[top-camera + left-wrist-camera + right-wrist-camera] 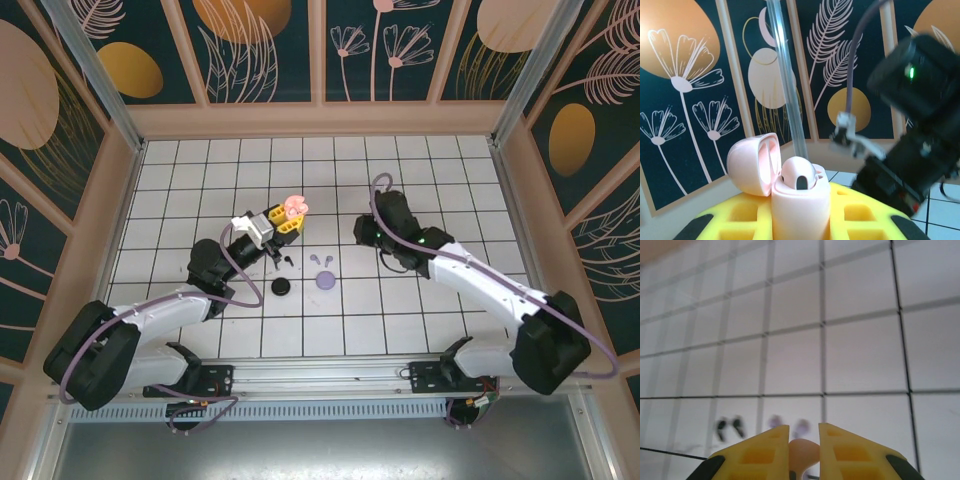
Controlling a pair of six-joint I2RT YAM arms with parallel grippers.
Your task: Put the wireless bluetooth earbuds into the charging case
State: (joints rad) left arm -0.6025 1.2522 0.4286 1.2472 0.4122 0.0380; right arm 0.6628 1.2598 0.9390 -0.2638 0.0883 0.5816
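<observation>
My left gripper (800, 216) is shut on the base of an open pale pink charging case (801, 207), held upright with its lid (751, 162) swung back to the left. One pale pink earbud (798, 175) sits in the case. In the top view the case (293, 208) is above the floor, left of centre. My right gripper (804, 428) is shut on a second pale pink earbud (804, 452), and it hovers right of the case (372, 235). Black earbuds (286, 262) and lilac earbuds (319, 260) lie on the tiles between the arms, blurred in the right wrist view.
A round lilac case (326, 281) and a round black case (281, 288) lie on the white tiled floor just nearer than the loose earbuds. The right arm (912, 150) looms close on the right in the left wrist view. Patterned walls enclose the floor.
</observation>
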